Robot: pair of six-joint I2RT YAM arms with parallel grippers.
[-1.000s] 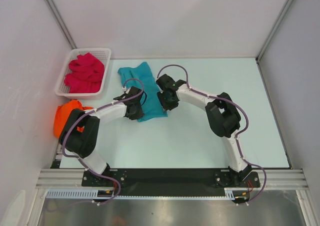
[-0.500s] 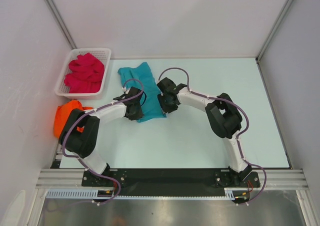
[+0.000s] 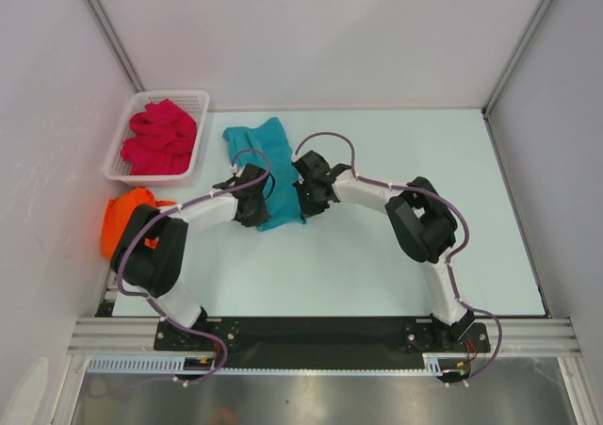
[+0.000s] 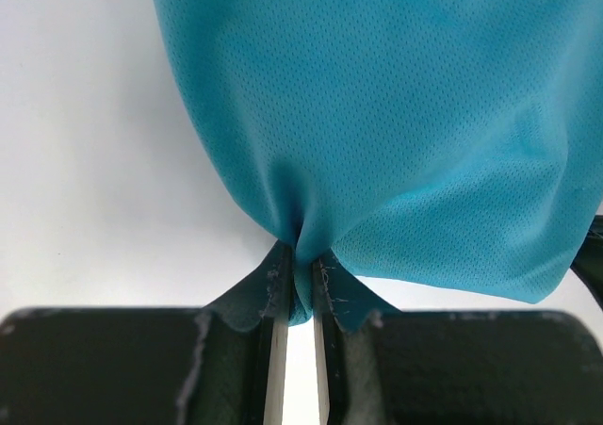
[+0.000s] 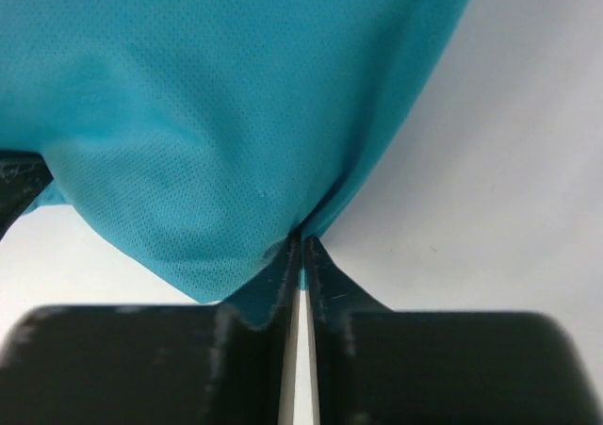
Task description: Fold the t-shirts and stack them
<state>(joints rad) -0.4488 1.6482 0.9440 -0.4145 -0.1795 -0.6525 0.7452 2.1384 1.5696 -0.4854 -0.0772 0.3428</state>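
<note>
A teal-blue t-shirt lies as a long strip on the table, its near end between both arms. My left gripper is shut on the shirt's near left corner; in the left wrist view the cloth bunches into the gripper. My right gripper is shut on the near right corner; the cloth is pinched at the gripper. An orange t-shirt lies crumpled at the table's left edge. A crimson-pink t-shirt sits heaped in the basket.
A white lattice basket stands at the back left corner. Grey walls close in the left, back and right. The pale table stretches to the right of the teal shirt. A black rail runs along the near edge.
My right gripper has shut on the teal shirt's near right corner, after shifting slightly left onto the cloth. The left arm has kept its grip and place.
</note>
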